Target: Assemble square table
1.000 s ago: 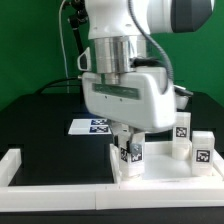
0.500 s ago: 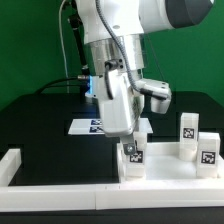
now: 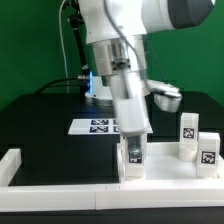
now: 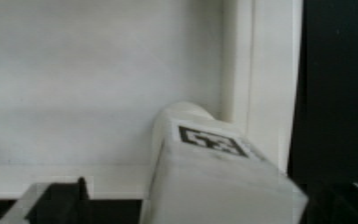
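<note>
the arm stands over the square table top [image 3: 165, 165], the white slab that lies flat on the black desk [image 3: 40, 115] at the near right of the exterior view, pushed against the white border rail [image 3: 70, 187] that runs along the near edge; the rail probably serves as a stop, so the slab does not slide when a leg is pressed or turned into it. the pincer [image 3: 134, 150] hangs straight down over the slab's near left corner, just around a tagged leg [image 3: 136, 155] that stands upright there, and this fits with a corner socket under it, though the socket itself is hidden. in the wrist view the same leg [image 4: 220, 165] rises between the two dark fingers [image 4: 51, 200], and a gap shows on each side, so the pincer is spread and is not pinching the leg; i judge that the leg is seated well enough to stand alone, but how deep it sits i cannot tell. two more legs [image 3: 195, 140] stand upright at the right side of the slab, well apart from the arm; whether they are already mounted or only parked i cannot tell. far behind the arm, the marker board [image 3: 95, 126] lies flat on the desk. the next move probably calls for turning the open pincer in place around the leg and gripping it again, because a sideways drift may knock the leg.
</note>
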Robot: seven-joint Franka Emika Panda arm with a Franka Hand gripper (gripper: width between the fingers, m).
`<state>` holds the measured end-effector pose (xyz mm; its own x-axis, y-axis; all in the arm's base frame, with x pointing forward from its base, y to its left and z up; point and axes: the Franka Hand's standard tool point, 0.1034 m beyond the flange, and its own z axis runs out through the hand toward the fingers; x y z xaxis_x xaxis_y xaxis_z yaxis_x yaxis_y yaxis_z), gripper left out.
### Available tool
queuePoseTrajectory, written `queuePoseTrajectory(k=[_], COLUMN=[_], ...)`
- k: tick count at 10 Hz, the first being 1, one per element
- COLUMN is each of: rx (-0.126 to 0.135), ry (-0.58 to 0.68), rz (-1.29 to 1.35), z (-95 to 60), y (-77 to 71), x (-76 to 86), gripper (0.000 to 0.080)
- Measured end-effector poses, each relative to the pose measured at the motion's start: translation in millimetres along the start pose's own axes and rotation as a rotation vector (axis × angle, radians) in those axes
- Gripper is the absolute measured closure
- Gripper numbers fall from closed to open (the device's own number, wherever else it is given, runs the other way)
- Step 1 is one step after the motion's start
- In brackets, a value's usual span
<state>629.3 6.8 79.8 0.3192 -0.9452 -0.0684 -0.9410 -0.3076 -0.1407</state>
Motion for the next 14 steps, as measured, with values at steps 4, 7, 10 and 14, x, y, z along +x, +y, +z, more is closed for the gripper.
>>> queuePoseTrajectory(k=[4, 7, 10, 14], rx=[0.0, -0.041, -0.041, -0.039], ry=[0.006, 0.021, 0.022, 0.027], rz=[-0.269, -0.727, -0.672, -0.436], z=[0.7, 7.6, 8.2, 8.5], y=[0.6, 3.3, 3.8, 4.8], x=[2.0, 2.4, 2.8, 4.3], gripper=[0.015, 0.015, 0.0411, 0.0511])
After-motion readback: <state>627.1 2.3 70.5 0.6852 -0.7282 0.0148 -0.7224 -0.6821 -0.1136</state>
